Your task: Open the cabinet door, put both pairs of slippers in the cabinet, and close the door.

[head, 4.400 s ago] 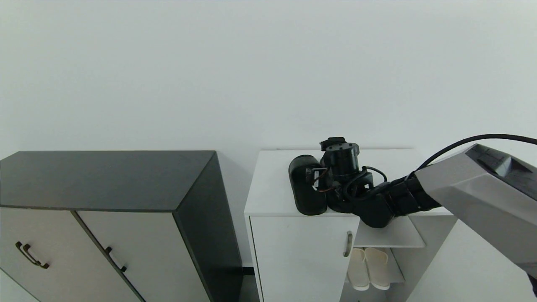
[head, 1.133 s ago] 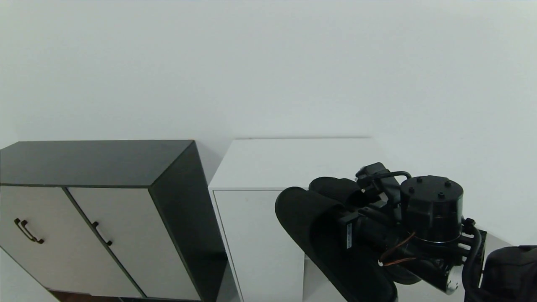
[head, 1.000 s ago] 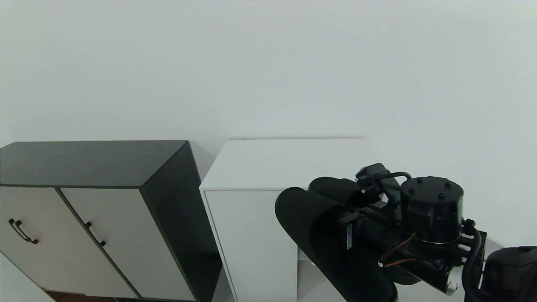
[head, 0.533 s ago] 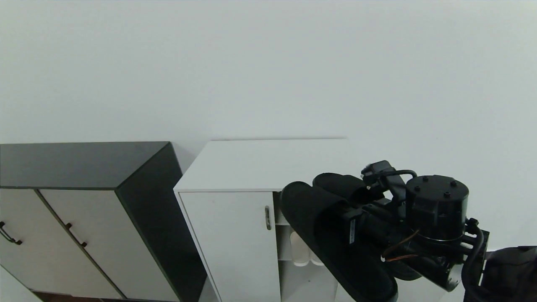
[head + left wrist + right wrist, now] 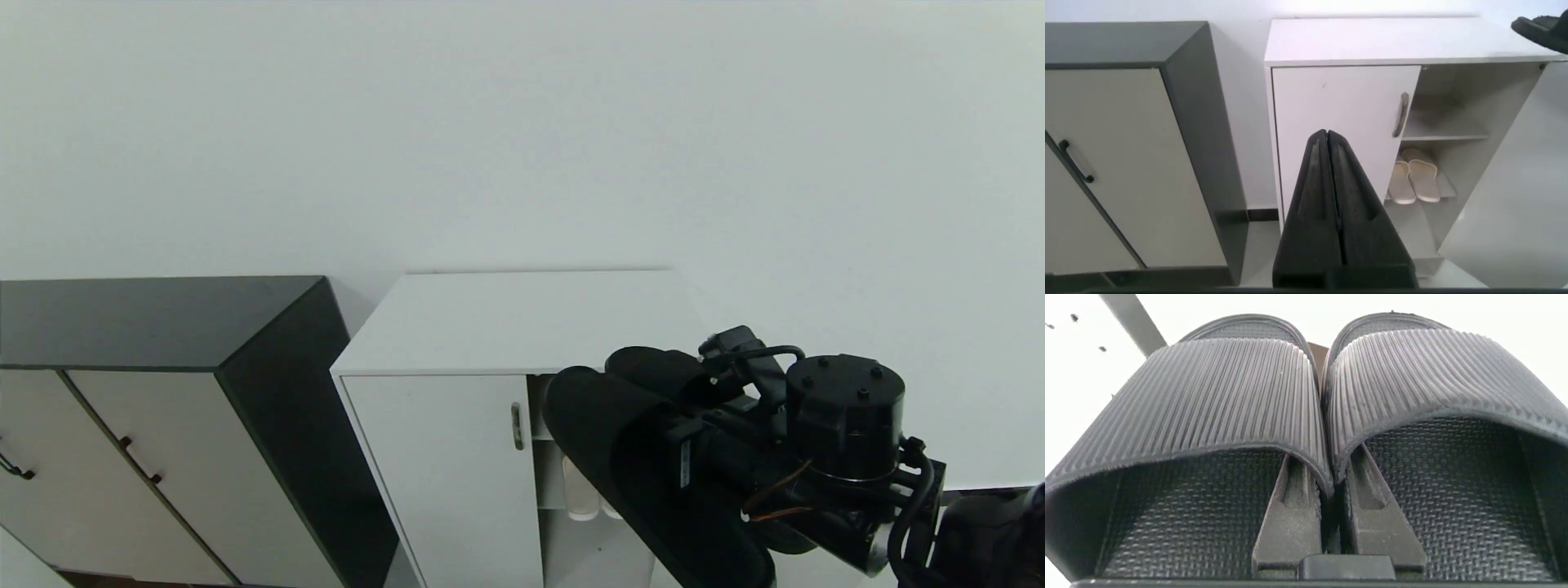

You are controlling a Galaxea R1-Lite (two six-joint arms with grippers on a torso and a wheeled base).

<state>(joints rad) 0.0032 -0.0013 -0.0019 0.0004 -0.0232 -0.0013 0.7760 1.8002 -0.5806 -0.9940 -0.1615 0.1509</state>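
Up front in the head view, the right gripper (image 5: 694,457) is low on the right, before the white cabinet (image 5: 522,318), with the black slippers (image 5: 620,441) in its grasp. The pair hangs tilted, soles turned leftward, and covers part of the cabinet's open right half. The door (image 5: 441,474) on the left half is shut, with its handle (image 5: 516,425) upright at its right edge. The white slippers (image 5: 584,498) peek out inside, just past the black pair's edge. A dark cabinet (image 5: 155,318) with pale doors stands just left of the white one, and both are against a plain wall (image 5: 522,122).

From the left wrist, the left gripper (image 5: 1327,143) has its fingers pressed flat together with nothing between them, and it points toward the shut door (image 5: 1339,122). The white cabinet (image 5: 1372,41) shows its open half beside the handle (image 5: 1402,114). Inside is a bare shelf (image 5: 1445,131), and below it the white slippers (image 5: 1417,180) lie side by side, toes inward. A black slipper's tip (image 5: 1539,24) shows above the cabinet's far corner. The dark cabinet (image 5: 1118,45) stands on the door's other side.

From the right wrist, the black slippers (image 5: 1241,384) lie side by side, ribbed straps uppermost. The right gripper (image 5: 1328,498) has one finger inside each slipper, clamping their two adjoining walls between them.
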